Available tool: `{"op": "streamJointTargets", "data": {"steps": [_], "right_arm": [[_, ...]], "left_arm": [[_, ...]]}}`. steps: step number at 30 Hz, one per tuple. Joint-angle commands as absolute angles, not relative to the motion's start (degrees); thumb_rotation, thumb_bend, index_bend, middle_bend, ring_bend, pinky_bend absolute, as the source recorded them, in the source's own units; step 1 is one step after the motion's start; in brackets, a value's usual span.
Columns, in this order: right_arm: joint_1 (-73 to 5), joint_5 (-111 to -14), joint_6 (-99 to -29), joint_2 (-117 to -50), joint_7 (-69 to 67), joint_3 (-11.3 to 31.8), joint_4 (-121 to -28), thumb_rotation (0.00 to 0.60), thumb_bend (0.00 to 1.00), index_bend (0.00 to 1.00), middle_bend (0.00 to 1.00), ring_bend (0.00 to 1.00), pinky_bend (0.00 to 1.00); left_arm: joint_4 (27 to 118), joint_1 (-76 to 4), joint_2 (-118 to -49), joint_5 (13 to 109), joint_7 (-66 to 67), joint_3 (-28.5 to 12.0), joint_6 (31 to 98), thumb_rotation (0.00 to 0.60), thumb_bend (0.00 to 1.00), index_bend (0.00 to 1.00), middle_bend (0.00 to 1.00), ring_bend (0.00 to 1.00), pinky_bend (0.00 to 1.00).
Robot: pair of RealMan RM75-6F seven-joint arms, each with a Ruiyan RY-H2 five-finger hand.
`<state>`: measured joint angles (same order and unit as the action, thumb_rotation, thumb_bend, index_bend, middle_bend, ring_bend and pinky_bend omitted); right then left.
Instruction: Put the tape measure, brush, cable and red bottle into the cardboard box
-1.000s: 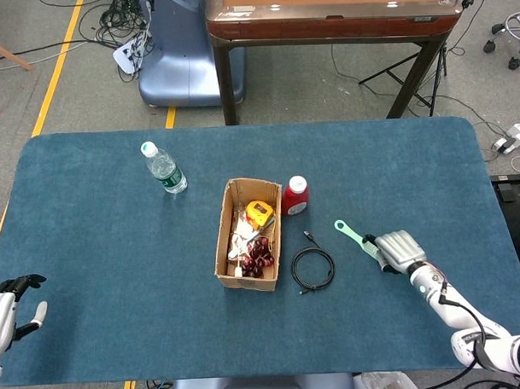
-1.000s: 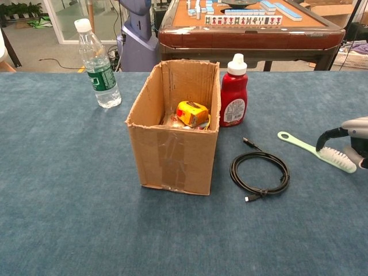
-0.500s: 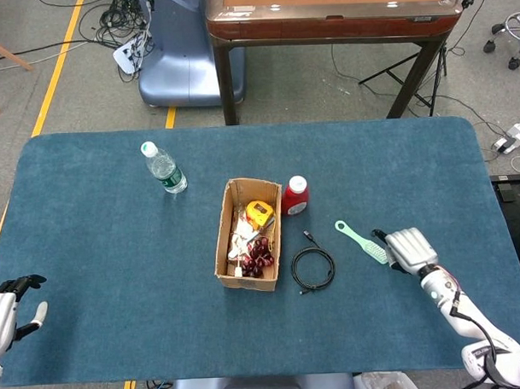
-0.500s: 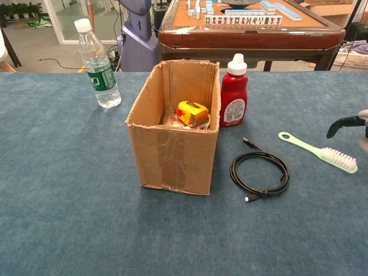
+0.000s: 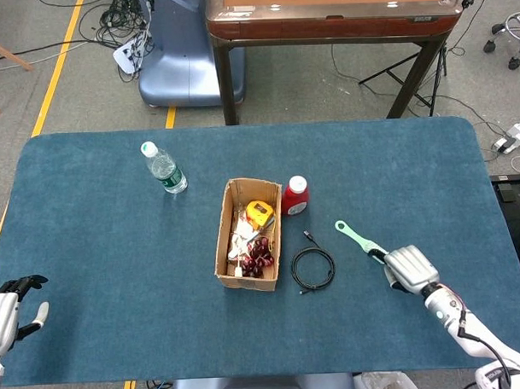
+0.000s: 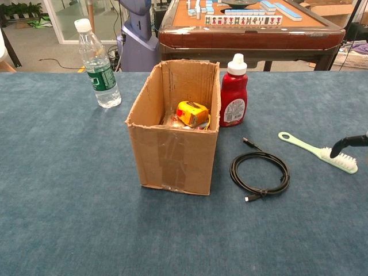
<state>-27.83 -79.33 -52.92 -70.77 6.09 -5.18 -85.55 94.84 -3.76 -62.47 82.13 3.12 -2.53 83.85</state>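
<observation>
1. I am working the right hand [image 5: 409, 268] at the bristle end of the brush [image 5: 357, 239]. In the chest view only 1 dark fingertip shows, touching the bristles from above, so I cannot tell whether the fingers are closing around the brush or just resting on it.
2. The brush is lying flat on the tabletop [image 5: 91, 252], its handle pointing away from my right hand toward the red bottle [image 5: 295, 197]. I judge that is why I am coming at the head: it is the end nearest that hand.
3. The cable [image 5: 313, 268] is lying coiled just beyond the brush handle, between my right hand and the cardboard box [image 5: 223, 238], close enough to be the next pick.
4. The red bottle is standing upright just beside the box wall on the side facing my right hand.
5. The tape measure [image 5: 259, 214] is already sitting inside the box, so I judge 3 things are left.
6. My left hand [image 5: 9, 311] is hanging at the near tabletop edge, fingers spread and holding nothing, well apart from everything, the clear water bottle [image 5: 163, 168] included.
</observation>
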Motion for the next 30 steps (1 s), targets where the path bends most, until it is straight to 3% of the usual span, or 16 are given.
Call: {"op": "streamJointTargets", "data": {"steps": [1,30], "right_arm": [[-27.45,-79.7,-52.69,-71.02,6.4,-5.6,-85.56,0.6,0.97,0.25,1.0,1.0,1.0],[-25.12,-76.71,-51.95,-73.3,4.7,-3.25,-78.57,0.6,0.97,0.25,1.0,1.0,1.0]], "left_arm": [[94.88,-3.74,-62.45,82.22,3.06,-2.52,83.93,0.6,0.35,0.34,0.41,0.35,0.55],[95.0,-3.7,-62.41,82.25,3.13,-2.5,84.02,0.6,0.35,0.34,0.41,0.35,0.55]]}}
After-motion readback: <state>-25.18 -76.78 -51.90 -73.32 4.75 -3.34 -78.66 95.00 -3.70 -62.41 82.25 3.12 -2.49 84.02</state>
